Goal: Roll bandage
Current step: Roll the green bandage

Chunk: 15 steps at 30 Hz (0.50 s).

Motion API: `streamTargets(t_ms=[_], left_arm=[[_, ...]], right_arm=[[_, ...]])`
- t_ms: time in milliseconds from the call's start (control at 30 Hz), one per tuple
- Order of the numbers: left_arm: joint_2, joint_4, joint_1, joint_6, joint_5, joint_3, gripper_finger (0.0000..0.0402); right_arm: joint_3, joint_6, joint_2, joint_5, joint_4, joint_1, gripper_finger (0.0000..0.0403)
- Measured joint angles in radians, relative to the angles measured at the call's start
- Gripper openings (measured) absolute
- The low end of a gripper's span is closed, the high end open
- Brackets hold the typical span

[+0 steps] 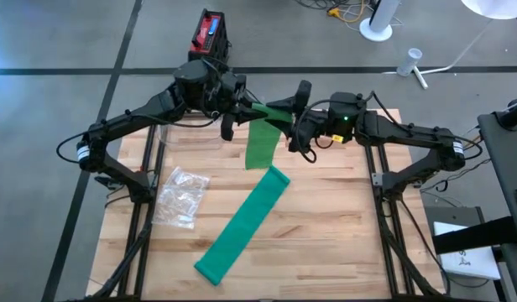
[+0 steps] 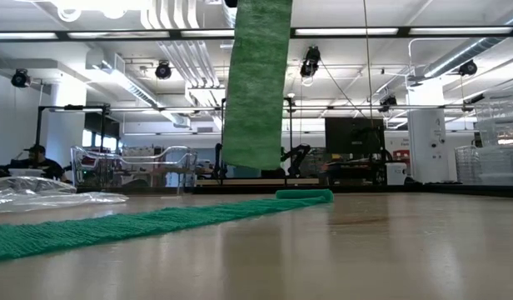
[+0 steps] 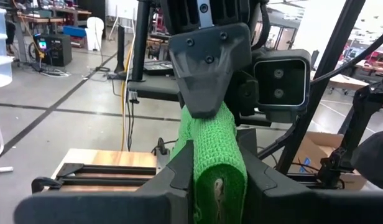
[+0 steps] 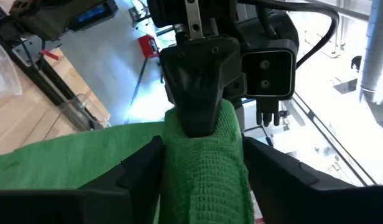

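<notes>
A green bandage is partly wound into a roll (image 1: pixel 272 111) held in the air between my two grippers over the table's far side. Its loose strip (image 1: pixel 260 144) hangs down from the roll (image 2: pixel 256 83), its end free above the table, and a separate teal bandage lies flat along the wood toward the near edge (image 1: pixel 242 225). My left gripper (image 1: pixel 248 107) comes from the left and my right gripper (image 1: pixel 290 116) from the right, both level and facing each other, the left shut on one end of the roll and the right still closing on the other. My left gripper pinches the roll's left end (image 3: pixel 217 177) between its two fingers, one on each side. The fingers come level from the table's left and lie along the roll. The roll is clear of the table, with its strip hanging slack below. My right gripper has the roll's right end (image 4: pixel 204 163) between its two fingers (image 4: pixel 145 165), which stand against its two sides. They come level from the table's right, along the roll. The strip (image 4: pixel 61 160) leaves the roll sideways.
A crumpled clear plastic bag (image 1: pixel 181 198) lies on the table's left part, also seen in the low view (image 2: pixel 40 194). A clear container (image 1: pixel 176 134) stands at the far left under the left arm. Bare wood shows on the table's right and near parts.
</notes>
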Motion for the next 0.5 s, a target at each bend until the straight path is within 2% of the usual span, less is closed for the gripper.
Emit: streamTargets(t_ms=[200,333,500], left_arm=[[0.0,-0.003,0.0,0.029,0.0,0.0,0.0075],[-0.002,0.015,0.0,0.048,-0.017,0.0,0.0103],[-0.026,0.03,-0.002,0.17,-0.025,-0.001,0.0157]], right_arm=[[0.0,0.016,0.01,0.002,0.01,0.0,0.0162],[0.0,0.072,0.01,0.003,0.019,0.0,0.011],[0.0,0.134,-0.017,-0.018,0.025,0.0,0.0041]])
